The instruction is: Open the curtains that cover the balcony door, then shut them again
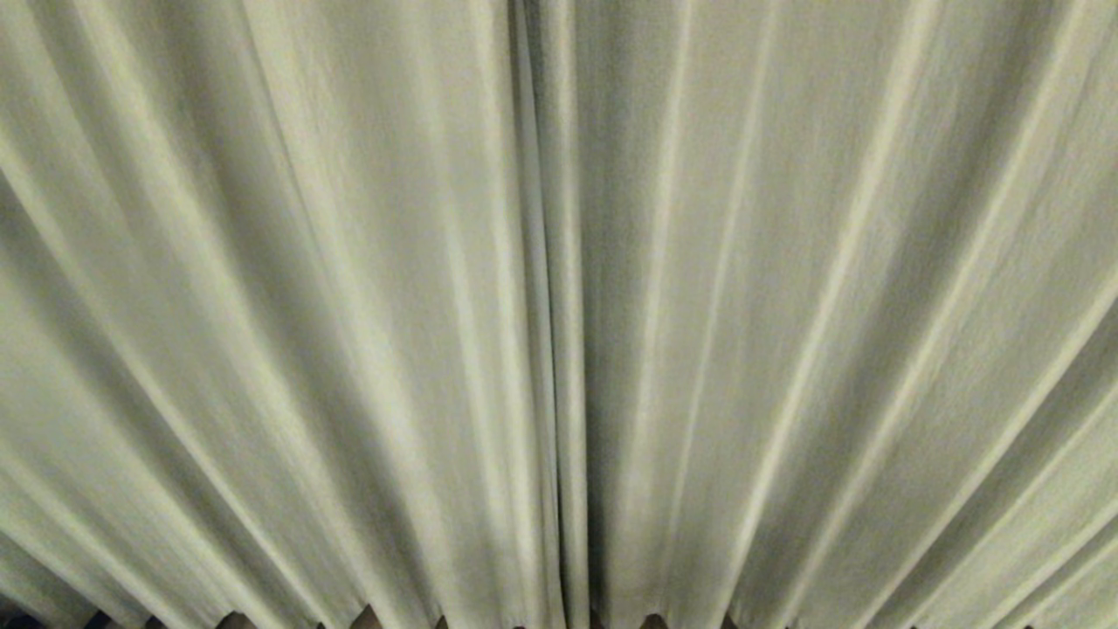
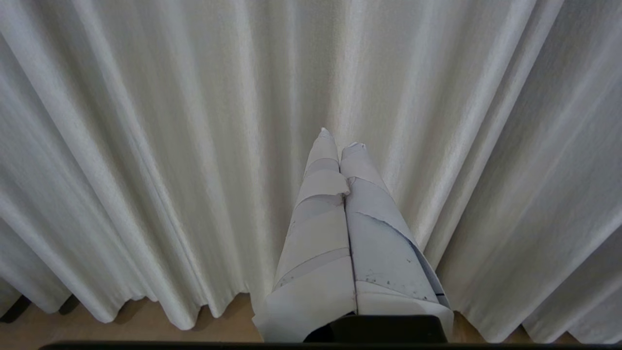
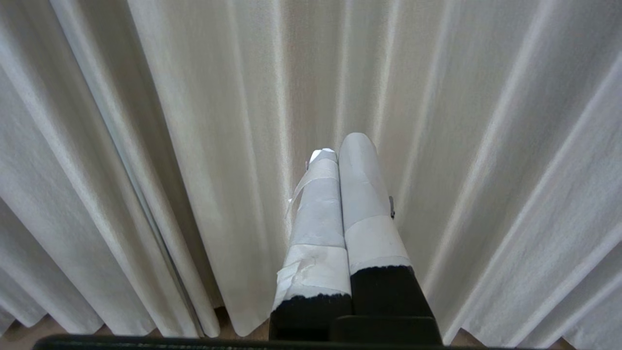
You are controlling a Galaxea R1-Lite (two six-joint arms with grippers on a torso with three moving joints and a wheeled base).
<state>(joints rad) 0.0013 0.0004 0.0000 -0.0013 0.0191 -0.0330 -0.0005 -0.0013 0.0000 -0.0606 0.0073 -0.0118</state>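
Note:
The cream-white pleated curtains (image 1: 349, 306) fill the whole head view, drawn shut, their two panels meeting at a seam (image 1: 546, 349) near the middle. The balcony door is hidden behind them. Neither arm shows in the head view. In the left wrist view my left gripper (image 2: 340, 141), its fingers wrapped in white tape, is shut with nothing between them and points at the curtains (image 2: 170, 146), a short way off. In the right wrist view my right gripper (image 3: 340, 148), also taped, is shut and empty, facing the curtains (image 3: 461, 146) beside the panel edge (image 3: 141, 194).
Below the wavy hem, strips of light brown floor (image 2: 141, 325) show in the left wrist view and floor (image 3: 24, 335) in the right wrist view. Small dark gaps sit under the hem (image 1: 367, 618) in the head view.

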